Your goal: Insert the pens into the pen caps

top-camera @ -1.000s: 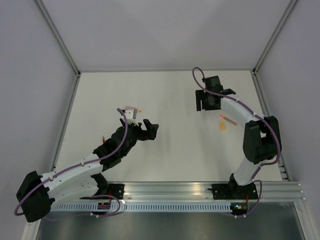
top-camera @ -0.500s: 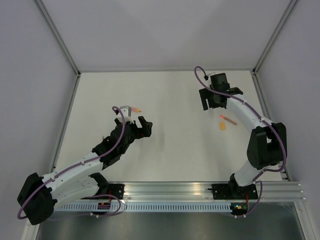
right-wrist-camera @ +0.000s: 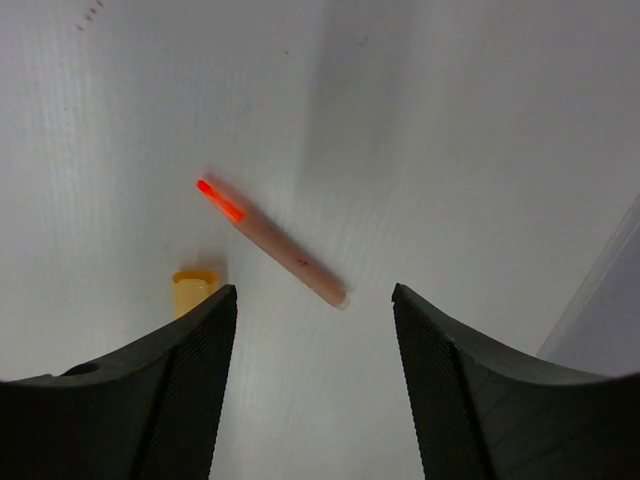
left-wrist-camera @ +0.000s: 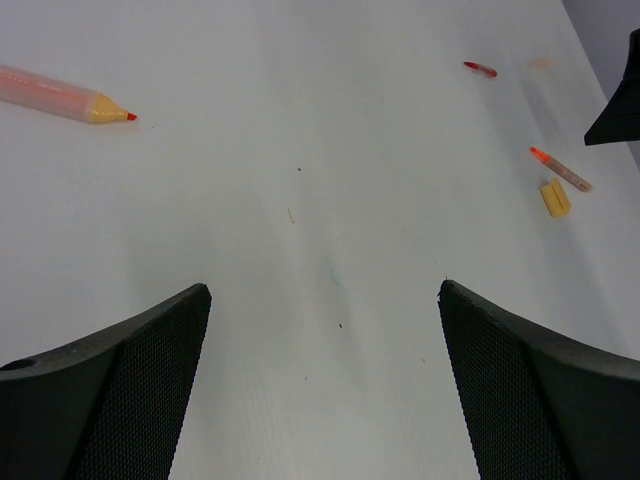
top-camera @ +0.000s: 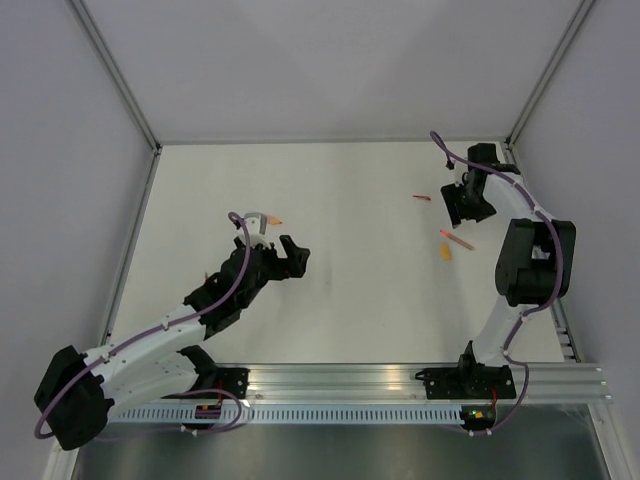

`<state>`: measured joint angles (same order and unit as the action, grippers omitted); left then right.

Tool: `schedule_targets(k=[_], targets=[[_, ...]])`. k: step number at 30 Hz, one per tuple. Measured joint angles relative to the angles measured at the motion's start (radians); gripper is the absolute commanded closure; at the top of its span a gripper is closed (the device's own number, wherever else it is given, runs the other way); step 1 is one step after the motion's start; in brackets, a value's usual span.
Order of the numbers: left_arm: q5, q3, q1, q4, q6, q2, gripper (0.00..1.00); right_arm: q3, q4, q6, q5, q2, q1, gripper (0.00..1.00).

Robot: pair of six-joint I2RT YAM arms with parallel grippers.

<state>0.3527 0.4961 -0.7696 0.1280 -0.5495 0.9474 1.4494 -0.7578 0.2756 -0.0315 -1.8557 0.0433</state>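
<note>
1. The left claw (left-wrist-camera: 322, 290) stood wide open and empty above the worktop (left-wrist-camera: 300, 200). An uncapped orange pen (left-wrist-camera: 60, 93) lay beyond its left finger, well apart.
2. Further right, a small red piece (top-camera: 423, 198) lay alone; whether pen or cap could not be told.
3. The right claw (right-wrist-camera: 312, 290) hung open, holding nothing, above a pinkish pen (right-wrist-camera: 275, 245) lying slantwise, its yellow cap (right-wrist-camera: 193, 290) just beside, not touching.
4. The grasp likely wanted the jaws turned square across the barrel, closing near its blunt end so the red tip was left free for the cap.
</note>
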Motion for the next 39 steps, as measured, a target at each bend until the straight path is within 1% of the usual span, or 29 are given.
schedule_targets(k=[1, 3, 6, 10, 18, 27, 32, 38, 39], targets=[[-0.010, 0.000, 0.000, 0.000, 0.000, -0.008, 0.00, -0.001, -0.008, 0.011, -0.008, -0.007, 0.016, 0.35], [-0.028, 0.000, 0.000, 0.000, 0.000, -0.022, 0.00, -0.018, -0.010, 0.050, -0.021, -0.010, 0.048, 0.38], [-0.050, 0.000, 0.000, 0.001, 0.000, -0.034, 0.00, -0.024, -0.034, 0.102, -0.028, -0.019, 0.074, 0.41], [-0.075, 0.000, 0.000, 0.002, 0.000, -0.029, 0.00, -0.019, -0.046, 0.158, -0.014, -0.043, 0.072, 0.44], [-0.096, 0.002, 0.000, 0.000, 0.000, 0.003, 0.00, -0.020, -0.045, 0.216, 0.019, -0.077, 0.068, 0.48], [-0.096, 0.002, 0.000, 0.000, 0.000, 0.003, 0.00, -0.020, -0.022, 0.217, 0.049, -0.140, 0.068, 0.50], [-0.095, 0.002, 0.000, 0.000, 0.000, 0.003, 0.00, -0.021, -0.007, 0.214, 0.037, -0.158, 0.068, 0.52], [-0.092, 0.002, 0.000, 0.000, 0.000, 0.003, 0.00, -0.021, 0.006, 0.193, 0.000, -0.165, 0.068, 0.66], [-0.092, 0.002, 0.000, 0.000, 0.000, 0.003, 0.00, -0.020, 0.007, 0.189, -0.005, -0.166, 0.067, 0.71]])
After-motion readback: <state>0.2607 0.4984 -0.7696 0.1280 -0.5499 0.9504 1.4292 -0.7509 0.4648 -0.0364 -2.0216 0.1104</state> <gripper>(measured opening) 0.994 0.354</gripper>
